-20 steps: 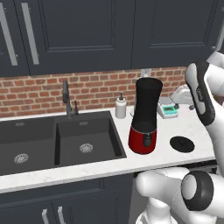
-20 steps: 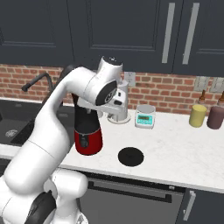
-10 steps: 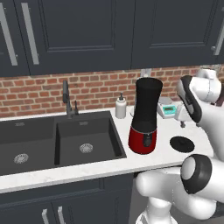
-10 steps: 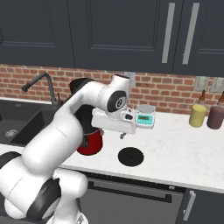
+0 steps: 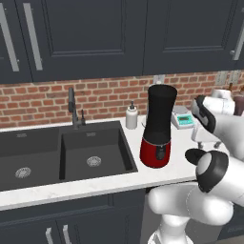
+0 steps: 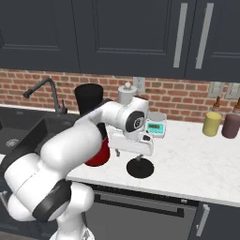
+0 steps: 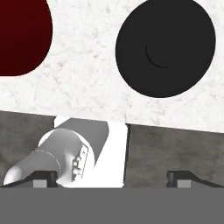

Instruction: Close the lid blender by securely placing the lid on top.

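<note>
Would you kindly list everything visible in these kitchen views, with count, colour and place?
blender: one, black jar on red base, on the counter right of the sink
lid: one, black disc, flat on the counter right of the blender
pump bottle: one, white, behind the blender by the brick wall
scale: one, grey with teal display, back of the counter
cylinders: two, yellow and maroon, far right of the counter
sink: one, black double basin, left
faucet: one, dark, behind the sink
claw: one, dark tips apart, above the counter's front edge near the lid
</note>
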Tool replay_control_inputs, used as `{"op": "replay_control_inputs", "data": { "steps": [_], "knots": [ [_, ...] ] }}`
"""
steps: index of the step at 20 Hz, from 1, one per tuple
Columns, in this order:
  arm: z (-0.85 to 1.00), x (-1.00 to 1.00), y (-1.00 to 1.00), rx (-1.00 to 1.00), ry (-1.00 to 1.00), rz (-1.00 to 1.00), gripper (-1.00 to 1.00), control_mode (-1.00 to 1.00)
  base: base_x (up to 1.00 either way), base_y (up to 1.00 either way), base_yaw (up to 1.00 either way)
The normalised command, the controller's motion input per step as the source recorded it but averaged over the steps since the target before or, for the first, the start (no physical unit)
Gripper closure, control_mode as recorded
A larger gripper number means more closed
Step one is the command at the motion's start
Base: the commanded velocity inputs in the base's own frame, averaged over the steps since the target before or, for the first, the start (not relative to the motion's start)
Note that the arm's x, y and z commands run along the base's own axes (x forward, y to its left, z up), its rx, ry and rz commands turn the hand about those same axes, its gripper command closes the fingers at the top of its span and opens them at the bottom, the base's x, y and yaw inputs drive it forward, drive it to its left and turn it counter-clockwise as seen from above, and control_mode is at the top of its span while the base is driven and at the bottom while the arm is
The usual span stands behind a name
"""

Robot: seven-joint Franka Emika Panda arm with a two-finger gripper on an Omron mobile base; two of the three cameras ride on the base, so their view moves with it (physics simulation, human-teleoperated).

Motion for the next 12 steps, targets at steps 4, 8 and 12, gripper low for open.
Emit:
{"op": "replay_control_inputs", "data": {
  "steps": [4, 8, 12],
  "knots": [
    [-0.64, 0.36, -0.15, 0.0, -0.03, 0.0, -1.0, -1.0, 0.0, 0.0, 0.0],
    [-0.29, 0.42, -0.04, 0.0, -0.06, 0.0, -1.0, -1.0, 0.0, 0.0, 0.0],
    [-0.13, 0.4, -0.08, 0.0, -0.01, 0.0, -1.0, -1.0, 0.0, 0.0, 0.0]
  ]
}}
